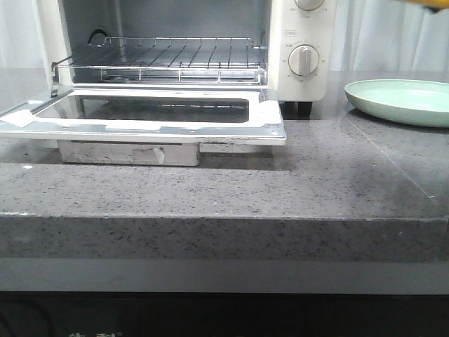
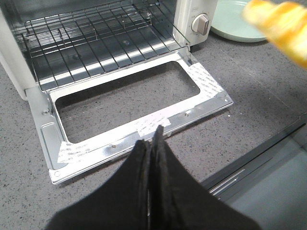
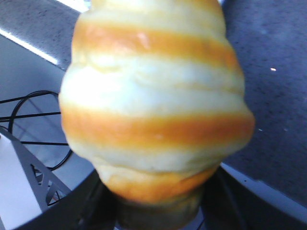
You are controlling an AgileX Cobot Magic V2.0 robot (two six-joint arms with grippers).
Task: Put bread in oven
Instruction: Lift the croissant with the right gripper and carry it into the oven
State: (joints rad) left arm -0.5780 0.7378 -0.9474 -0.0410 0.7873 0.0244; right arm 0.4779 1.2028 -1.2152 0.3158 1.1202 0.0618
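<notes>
With the bread (image 3: 156, 103) gripped in my right end effector (image 3: 158, 211) and held in the air above the plate (image 1: 400, 102) side, I need to swing it left to the oven (image 1: 298, 42). Door (image 1: 140, 119) is down flat, rack (image 1: 168, 60) bare: come in high over the door edge, set it mid-rack. Left end effector (image 2: 154, 139) clenched, holding nothing, over the door's front edge; I'd keep it clear.

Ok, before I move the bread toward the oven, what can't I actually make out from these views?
- Right gripper: right wrist view, bread fills the middle of the frame and the fingers are only a dark blur.
- Bread's position: left wrist view shows only a blurred piece at the edge.
- Oven: front view cuts off its top; dial markings too small.
- Plate: cut by the right edge in the front view.
</notes>
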